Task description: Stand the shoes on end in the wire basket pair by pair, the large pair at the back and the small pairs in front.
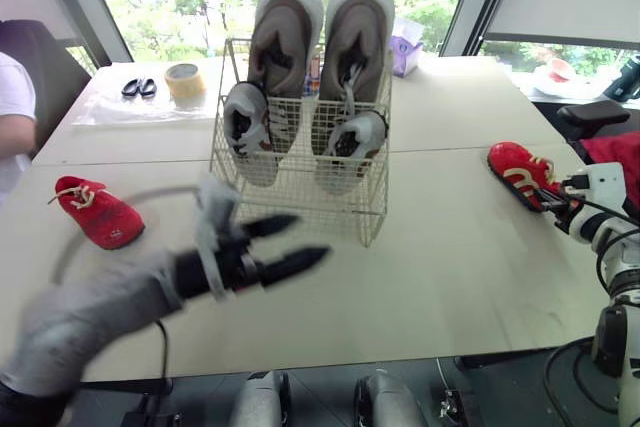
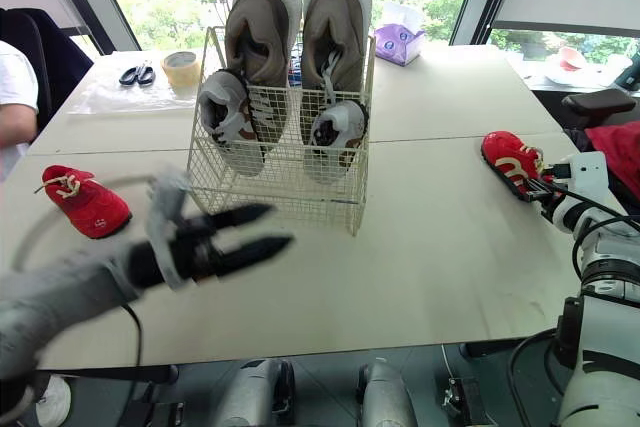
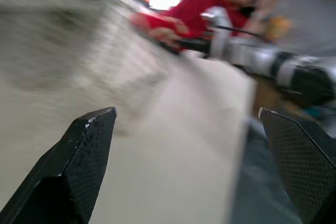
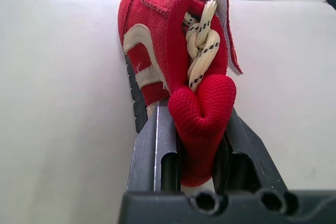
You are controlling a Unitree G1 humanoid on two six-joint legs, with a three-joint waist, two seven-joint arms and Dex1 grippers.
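Note:
The wire basket (image 1: 300, 199) stands mid-table. Two large brown shoes (image 1: 285, 37) stand on end at its back, and two small grey-white shoes (image 1: 245, 129) stand on end in front of them. One small red shoe (image 1: 98, 212) lies on the table at the left. My left gripper (image 1: 310, 235) hovers open and empty over the table, just before the basket. The other red shoe (image 4: 173, 51) lies at the right side of the table with its heel between my right gripper's (image 4: 202, 129) fingers, which are shut on it.
A tape roll (image 1: 185, 82), scissors (image 1: 138, 87) and a purple tissue box (image 1: 405, 47) sit at the back of the table. A person in a white sleeve (image 1: 12, 112) sits at the far left. A dark chair (image 1: 595, 112) stands beyond the right edge.

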